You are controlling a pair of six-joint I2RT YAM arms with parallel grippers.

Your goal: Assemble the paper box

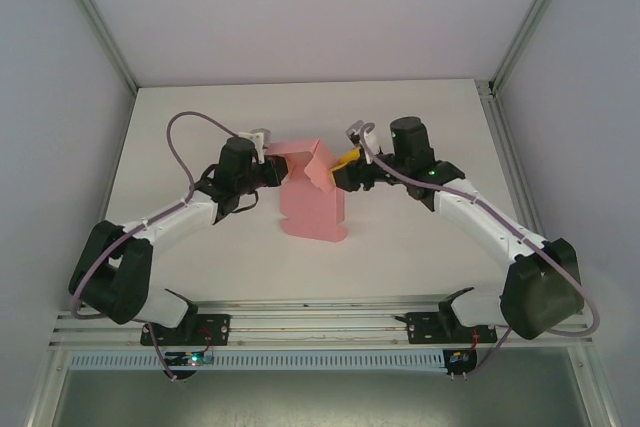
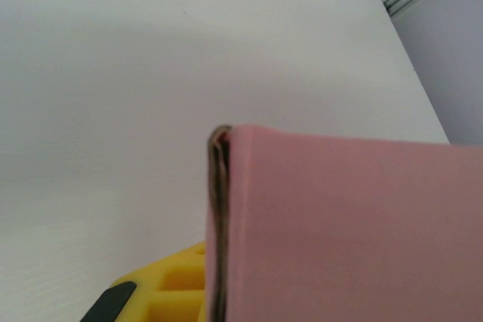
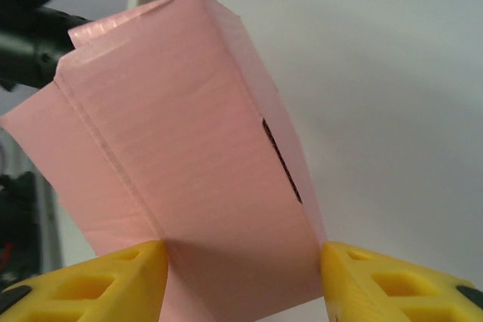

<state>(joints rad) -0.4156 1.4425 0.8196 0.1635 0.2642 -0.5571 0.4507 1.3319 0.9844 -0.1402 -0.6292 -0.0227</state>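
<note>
Top external: paper box half-folded, flaps unclosed; left end effector pinches its edge, right end effector is open at a raised flap.

Left wrist view crops the paper box rightward and below.

Bright even light, soft shadows, paper box blurred up close

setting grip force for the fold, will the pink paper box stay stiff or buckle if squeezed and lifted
The paper box is thin creased card, so it probably bends at its folds. At the open fingers of the right gripper, it would likely crumple under a hard squeeze. It seems light: the left gripper holds it by one edge.
</note>
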